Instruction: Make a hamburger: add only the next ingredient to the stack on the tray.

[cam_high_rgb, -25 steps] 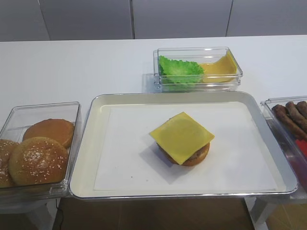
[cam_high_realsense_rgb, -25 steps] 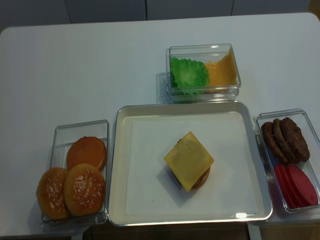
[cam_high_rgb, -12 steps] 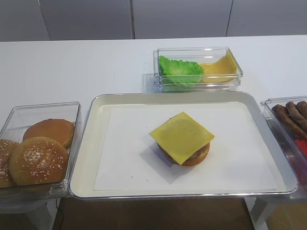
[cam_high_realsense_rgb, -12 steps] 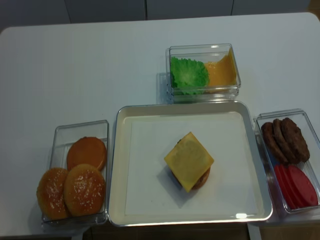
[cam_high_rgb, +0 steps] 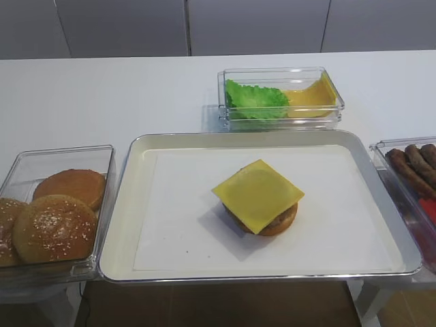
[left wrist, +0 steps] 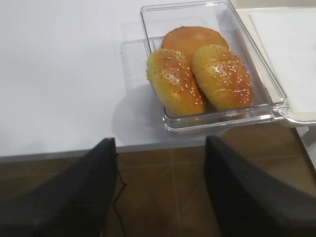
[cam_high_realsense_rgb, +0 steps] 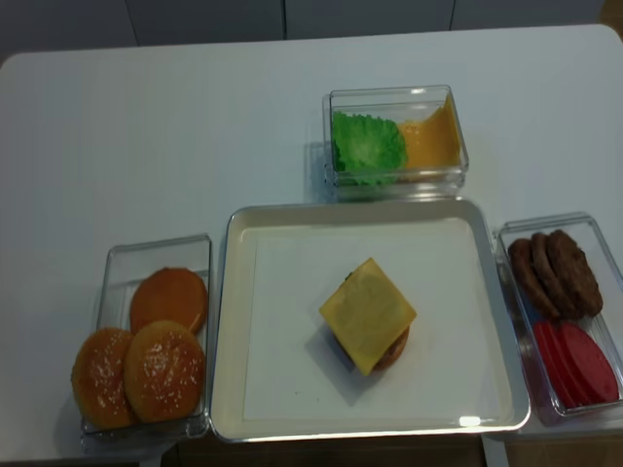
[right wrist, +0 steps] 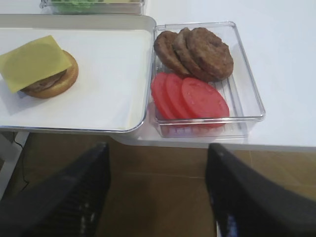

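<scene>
A square yellow cheese slice [cam_high_rgb: 258,195] [cam_high_realsense_rgb: 368,314] [right wrist: 33,61] lies flat on the stack [cam_high_rgb: 281,223] [right wrist: 61,83] of brown patty and tan bun half, in the middle of the silvery tray [cam_high_rgb: 129,225] [cam_high_realsense_rgb: 226,321]. My right gripper [right wrist: 158,190] hangs open and empty just off the table's front edge, in front of the patty and tomato box. My left gripper [left wrist: 160,185] is open and empty too, off the front edge before the bun box. Neither gripper shows in the exterior views.
A clear box [cam_high_rgb: 281,95] behind the tray holds a green lettuce leaf [cam_high_rgb: 255,99] and more cheese [cam_high_rgb: 312,95]. Left of the tray, a box [left wrist: 269,84] holds sesame buns [left wrist: 173,81]. On the right, a box [right wrist: 249,89] holds patties [right wrist: 195,49] and tomato slices [right wrist: 190,96].
</scene>
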### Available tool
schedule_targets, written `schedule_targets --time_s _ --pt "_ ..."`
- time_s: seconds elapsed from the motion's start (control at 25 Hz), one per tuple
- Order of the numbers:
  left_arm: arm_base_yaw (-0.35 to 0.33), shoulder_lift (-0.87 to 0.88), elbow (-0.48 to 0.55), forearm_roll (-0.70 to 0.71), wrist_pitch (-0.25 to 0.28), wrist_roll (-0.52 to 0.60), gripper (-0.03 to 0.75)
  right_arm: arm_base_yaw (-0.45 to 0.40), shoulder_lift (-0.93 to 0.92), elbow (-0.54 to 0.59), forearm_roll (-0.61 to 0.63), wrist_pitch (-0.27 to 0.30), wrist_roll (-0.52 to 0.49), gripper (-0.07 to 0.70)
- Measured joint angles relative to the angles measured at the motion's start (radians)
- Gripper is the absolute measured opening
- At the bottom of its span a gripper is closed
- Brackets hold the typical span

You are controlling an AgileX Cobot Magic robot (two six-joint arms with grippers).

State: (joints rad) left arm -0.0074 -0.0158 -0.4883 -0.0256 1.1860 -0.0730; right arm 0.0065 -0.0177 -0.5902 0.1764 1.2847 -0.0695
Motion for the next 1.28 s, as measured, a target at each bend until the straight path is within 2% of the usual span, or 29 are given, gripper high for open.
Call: schedule_targets --time_s 0.16,0.4,0.56,0.76,1.28 --pt "0.000 0.000 0.000 0.000 0.000 0.000 0.422 0.000 -0.002 0.043 -0.021 -0.006 -0.007 0.460" --pt "0.000 0.000 0.000 0.000 0.000 0.000 0.422 0.000 -0.002 0.082 -0.040 -0.101 -0.007 0.460" --pt "0.000 0.000 0.000 0.000 0.000 0.000 0.422 0.000 -0.002 0.112 -0.062 -0.122 0.024 0.460" --pt "0.000 0.000 0.000 0.000 0.000 0.000 0.422 0.000 -0.002 0.114 -0.091 -0.129 0.070 0.460" --pt "0.000 0.000 0.000 0.000 0.000 0.000 0.422 0.000 -0.002 0.114 -0.074 -0.129 0.063 0.460"
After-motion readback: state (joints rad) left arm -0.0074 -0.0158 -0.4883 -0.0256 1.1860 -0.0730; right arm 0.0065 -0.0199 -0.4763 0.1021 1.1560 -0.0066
